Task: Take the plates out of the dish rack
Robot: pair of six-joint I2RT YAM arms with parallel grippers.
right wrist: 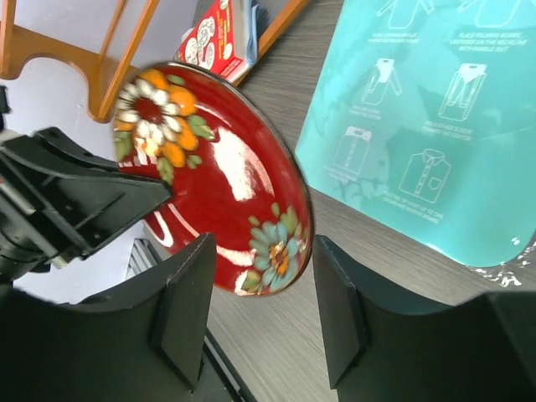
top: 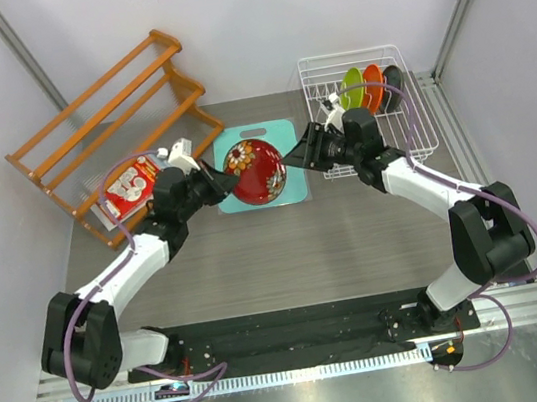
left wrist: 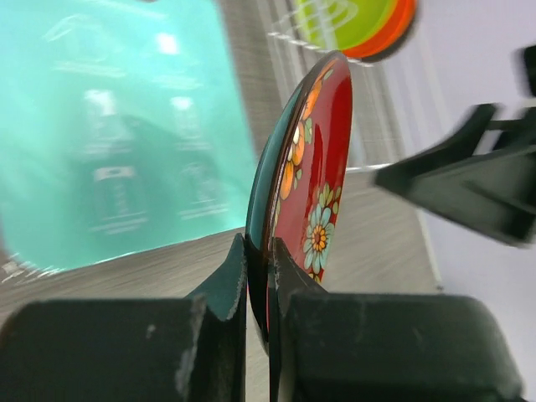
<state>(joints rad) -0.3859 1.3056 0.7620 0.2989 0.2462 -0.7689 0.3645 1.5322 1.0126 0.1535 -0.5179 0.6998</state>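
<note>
**Holding the Red Plate: Two-Arm State**

Plate position. The dark red floral plate is out of the dish rack and lies over the teal board, at the centre of the surface in the top view. Its patterned face is turned up towards the overhead camera. It does not touch the board.

Left arm. The left gripper is pressed onto the plate's rim at the plate's 9 o'clock edge, with one finger on each face (the left wrist view shows the plate edge-on between them).

Right arm. The right gripper is at the plate's 3 o'clock edge. Its fingers are spread wide, and the plate's rim lines up with the gap between them. No contact between either finger and the plate is visible.

Rack contents. The dish rack is at 2 o'clock on the surface. Three plates stand on edge in it, side by side: the lime plate, the orange plate and the dark teal-blue plate.

Other items. A wooden slatted rack is at 10 o'clock. A red and white packet lies at its near end, just beside the left arm.
</note>
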